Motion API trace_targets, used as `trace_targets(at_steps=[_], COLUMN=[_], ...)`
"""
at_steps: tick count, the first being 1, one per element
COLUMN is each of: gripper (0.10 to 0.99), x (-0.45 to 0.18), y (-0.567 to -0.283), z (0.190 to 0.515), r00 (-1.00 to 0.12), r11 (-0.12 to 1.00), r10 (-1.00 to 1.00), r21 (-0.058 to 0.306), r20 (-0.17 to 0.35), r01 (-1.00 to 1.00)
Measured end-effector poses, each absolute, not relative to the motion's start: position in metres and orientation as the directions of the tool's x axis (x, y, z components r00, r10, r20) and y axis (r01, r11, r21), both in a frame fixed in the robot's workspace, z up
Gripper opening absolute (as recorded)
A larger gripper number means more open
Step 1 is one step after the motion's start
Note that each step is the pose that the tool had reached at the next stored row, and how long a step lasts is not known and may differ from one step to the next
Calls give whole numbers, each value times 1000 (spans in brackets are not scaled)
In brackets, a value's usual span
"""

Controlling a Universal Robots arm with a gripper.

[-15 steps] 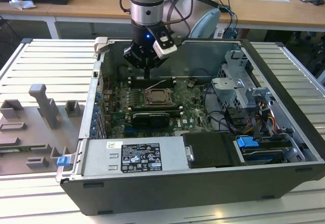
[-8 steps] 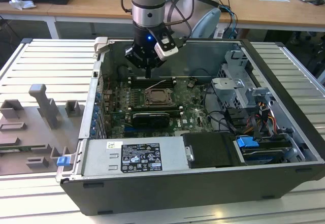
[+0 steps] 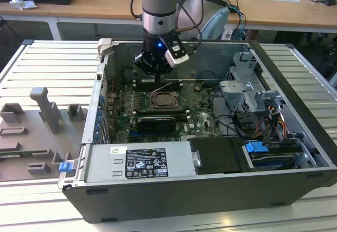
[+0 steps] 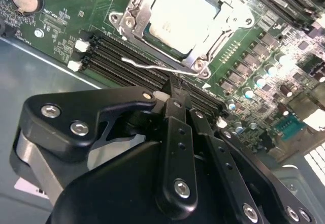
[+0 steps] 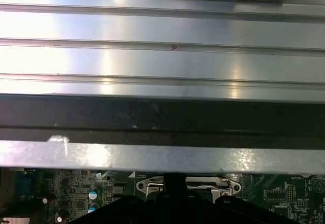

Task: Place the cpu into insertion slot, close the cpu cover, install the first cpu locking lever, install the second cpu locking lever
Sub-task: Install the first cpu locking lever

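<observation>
The cpu (image 4: 183,18) lies flat in the insertion slot (image 3: 162,101) on the green board, its pale metal top facing up. The cpu cover (image 4: 133,16) lies down over it, framing the chip. One thin wire locking lever (image 4: 144,64) stands free along one edge of the slot, beside the memory slots. My gripper (image 4: 174,84) hangs just above that edge with its fingers pressed together, the tip right at the lever wire. Whether it touches the wire I cannot tell. In the exterior view the gripper (image 3: 157,78) is low inside the open case, just behind the slot.
Long black memory slots (image 4: 117,56) run beside the socket. A black expansion card (image 3: 156,121) lies in front of it, with the power supply (image 3: 139,163) nearer still. Drive cage (image 3: 247,90) and cables (image 3: 237,121) crowd the exterior view's right. Grey fixtures (image 3: 42,116) stand outside the case.
</observation>
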State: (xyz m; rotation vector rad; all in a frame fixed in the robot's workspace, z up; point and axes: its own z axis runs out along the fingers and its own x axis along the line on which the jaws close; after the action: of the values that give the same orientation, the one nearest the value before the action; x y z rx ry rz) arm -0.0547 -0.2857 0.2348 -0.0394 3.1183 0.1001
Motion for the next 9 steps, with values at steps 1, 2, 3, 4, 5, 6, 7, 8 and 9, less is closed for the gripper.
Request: trace_targets(at_steps=[1,2,3,4,5,6,7,8,9], gripper=[106,106,106,106,106,106,106,106,106], x=[-55,-55,-55,-55,-55,-55,-55,-55,-54], y=[-286,-286,-286,-286,-286,-286,-286,-286,-286], z=[235,234,234,234,234,233,233,232,232], r00=[-999,-999,-999,-999,-999,-999,-999,-999,-999], r11=[998,998,998,998,998,998,998,998,997], r10=[-25,-25,-25,-25,-25,-25,-25,-25,-30], r21=[64,64,63,64,64,64,64,64,65], r20=[-22,-22,-22,-22,-22,-22,-22,-22,-22], r01=[-26,-26,-26,-26,-26,-26,-26,-27,-31])
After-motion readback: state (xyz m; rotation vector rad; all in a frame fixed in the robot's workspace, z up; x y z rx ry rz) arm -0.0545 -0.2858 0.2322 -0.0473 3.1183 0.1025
